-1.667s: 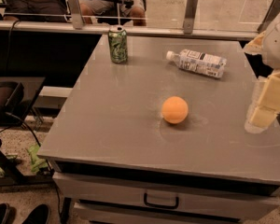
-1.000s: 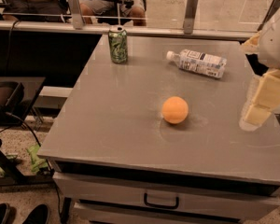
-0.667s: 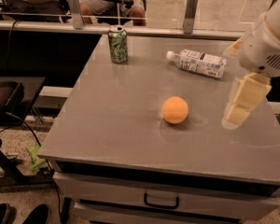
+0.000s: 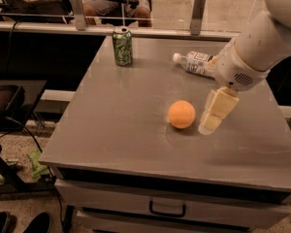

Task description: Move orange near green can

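Observation:
The orange (image 4: 181,114) sits on the grey table (image 4: 116,115), a little right of its middle. The green can (image 4: 122,45) stands upright near the far left corner of the table, well apart from the orange. My gripper (image 4: 212,119) hangs from the white arm coming in from the upper right; its pale fingers point down toward the table just right of the orange, close beside it, holding nothing.
A clear plastic bottle with a white label (image 4: 194,62) lies on its side at the far right, partly behind my arm. A glass partition with metal posts (image 4: 198,6) runs along the far edge. A drawer handle (image 4: 167,210) shows below the front edge.
My arm has swung in from the right edge of the table toward the left, bringing the gripper down close beside the orange. The orange, can and bottle have not moved.

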Available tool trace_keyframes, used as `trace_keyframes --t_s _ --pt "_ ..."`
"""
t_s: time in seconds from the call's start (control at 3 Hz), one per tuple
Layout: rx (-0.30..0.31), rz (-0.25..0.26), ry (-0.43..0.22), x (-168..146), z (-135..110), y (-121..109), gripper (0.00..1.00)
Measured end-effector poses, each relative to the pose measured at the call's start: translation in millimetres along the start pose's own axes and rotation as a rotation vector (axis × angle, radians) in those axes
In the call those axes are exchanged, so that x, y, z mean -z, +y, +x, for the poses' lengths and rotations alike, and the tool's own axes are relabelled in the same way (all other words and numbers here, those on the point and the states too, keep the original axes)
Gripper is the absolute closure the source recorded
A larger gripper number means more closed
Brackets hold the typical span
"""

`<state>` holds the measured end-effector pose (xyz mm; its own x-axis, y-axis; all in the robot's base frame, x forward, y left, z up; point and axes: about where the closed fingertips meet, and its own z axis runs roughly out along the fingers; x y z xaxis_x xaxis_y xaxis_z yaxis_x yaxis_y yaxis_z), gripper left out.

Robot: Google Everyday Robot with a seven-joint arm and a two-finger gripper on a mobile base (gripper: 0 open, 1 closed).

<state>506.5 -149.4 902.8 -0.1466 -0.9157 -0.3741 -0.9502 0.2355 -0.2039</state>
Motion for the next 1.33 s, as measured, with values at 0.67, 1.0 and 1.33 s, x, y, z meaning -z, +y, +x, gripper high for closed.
trace_keyframes --t_s 0.67,1.0,1.33 --pt "0.021 -0.075 -0.051 -49 -17 7 0.00" --pt "0.036 -0.109 -0.052 -62 -21 16 0.15" --pt "0.047 -0.132 -0.057 -68 -23 22 0.39"
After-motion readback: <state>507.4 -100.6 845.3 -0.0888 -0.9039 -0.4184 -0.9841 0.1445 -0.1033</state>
